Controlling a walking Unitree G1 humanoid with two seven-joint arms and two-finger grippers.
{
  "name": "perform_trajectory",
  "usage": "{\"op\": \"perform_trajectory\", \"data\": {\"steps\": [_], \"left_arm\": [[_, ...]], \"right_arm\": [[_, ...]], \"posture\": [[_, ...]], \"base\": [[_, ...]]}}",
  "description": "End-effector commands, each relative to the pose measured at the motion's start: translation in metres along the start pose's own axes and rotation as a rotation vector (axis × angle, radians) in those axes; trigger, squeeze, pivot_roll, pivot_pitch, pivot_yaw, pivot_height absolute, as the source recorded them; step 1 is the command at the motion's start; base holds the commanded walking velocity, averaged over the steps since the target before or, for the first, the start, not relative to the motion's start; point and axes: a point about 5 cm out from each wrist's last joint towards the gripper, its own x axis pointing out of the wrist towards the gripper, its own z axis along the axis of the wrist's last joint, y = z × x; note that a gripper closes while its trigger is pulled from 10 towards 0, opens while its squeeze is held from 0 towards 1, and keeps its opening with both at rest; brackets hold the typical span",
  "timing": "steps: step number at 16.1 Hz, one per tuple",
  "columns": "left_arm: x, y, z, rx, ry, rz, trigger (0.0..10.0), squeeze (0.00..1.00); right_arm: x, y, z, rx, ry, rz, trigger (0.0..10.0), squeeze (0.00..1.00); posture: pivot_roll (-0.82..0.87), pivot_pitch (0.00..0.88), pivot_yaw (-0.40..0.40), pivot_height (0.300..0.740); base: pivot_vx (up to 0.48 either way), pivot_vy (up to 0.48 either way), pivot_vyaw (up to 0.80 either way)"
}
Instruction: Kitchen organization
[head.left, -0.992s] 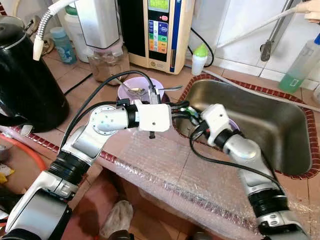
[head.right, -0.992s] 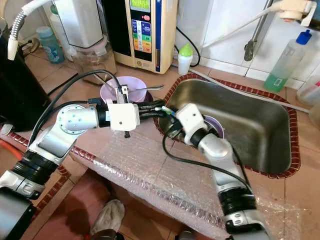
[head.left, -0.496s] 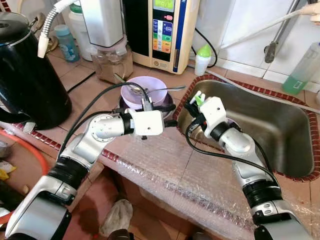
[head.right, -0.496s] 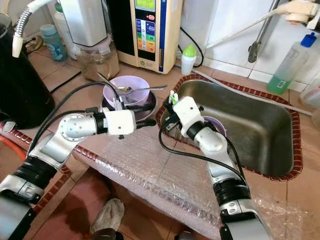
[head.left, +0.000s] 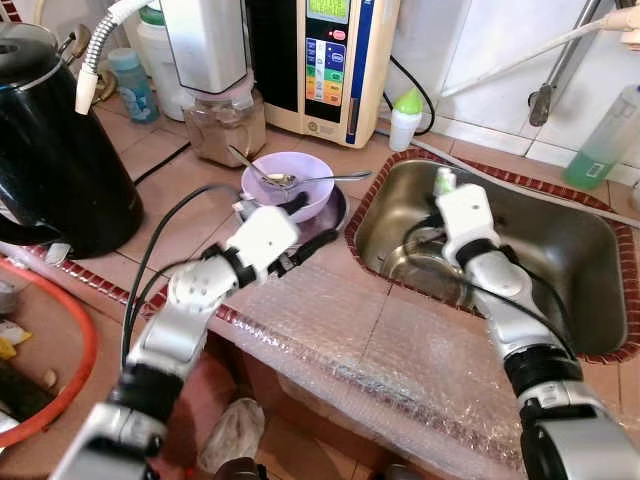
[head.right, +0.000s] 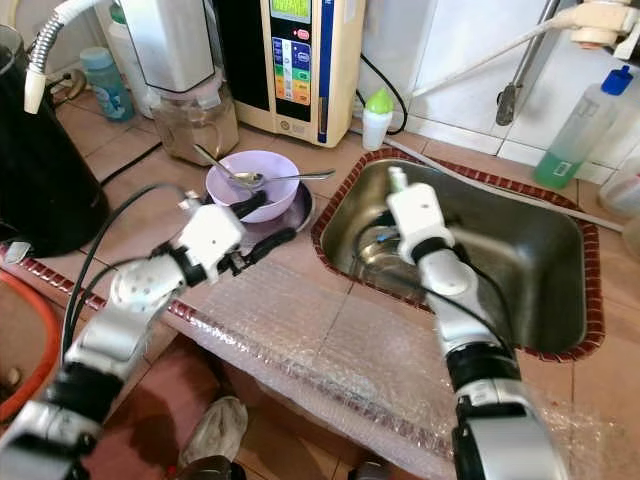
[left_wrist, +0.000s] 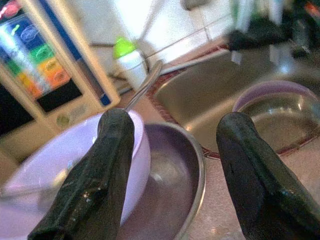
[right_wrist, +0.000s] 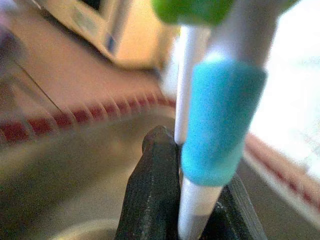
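My right gripper (head.right: 392, 181) has swung out over the sink (head.right: 560, 290), jaws clamped on a brush (right_wrist: 216, 125), while my left gripper (left_wrist: 170, 165), jaws apart, now reaches the lilac bowl (head.left: 290, 180) on the worktop (head.left: 170, 190).

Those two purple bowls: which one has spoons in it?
The pale purple bowl on the counter, sitting in a metal dish beside the left gripper, holds two spoons. The other purple bowl lies in the sink.
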Motion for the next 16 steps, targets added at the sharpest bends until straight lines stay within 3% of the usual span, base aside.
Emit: {"op": "perform_trajectory", "data": {"steps": [1,2,5,12,13,16], "left_arm": [[-0.002,0.0,0.005,-0.059,-0.016,0.031,10.0,1.0],[-0.002,-0.003,0.004,-0.114,-0.01,0.035,10.0,1.0],[-0.002,-0.007,0.007,-0.178,-0.008,0.056,10.0,1.0],[-0.008,-0.014,0.009,-0.216,0.021,0.064,10.0,1.0],[-0.007,-0.015,0.009,-0.215,0.026,0.059,10.0,1.0],[-0.006,-0.017,0.006,-0.239,0.053,0.083,10.0,1.0]], "right_arm": [[0.003,-0.001,-0.006,0.067,0.064,-0.008,10.0,1.0],[0.005,0.001,-0.012,0.085,0.114,-0.003,10.0,1.0],[0.006,0.005,-0.024,0.134,0.22,0.001,10.0,1.0],[0.002,0.014,-0.041,0.194,0.356,0.075,10.0,1.0],[0.001,0.017,-0.043,0.231,0.362,0.095,10.0,1.0],[0.0,0.014,-0.048,0.534,0.404,0.027,10.0,1.0]], "posture": [[-0.01,0.0,-0.026,0.74],[-0.01,0.0,-0.028,0.74],[0.0,0.0,-0.031,0.74],[0.0,0.0,-0.03,0.74],[0.0,0.0,-0.03,0.74],[-0.01,0.0,-0.022,0.74]], "base": [[0.0,0.0,0.0],[0.0,0.0,0.0],[0.0,0.0,0.0],[0.0,0.0,0.0],[0.0,0.0,0.0],[0.0,0.0,0.0]]}}
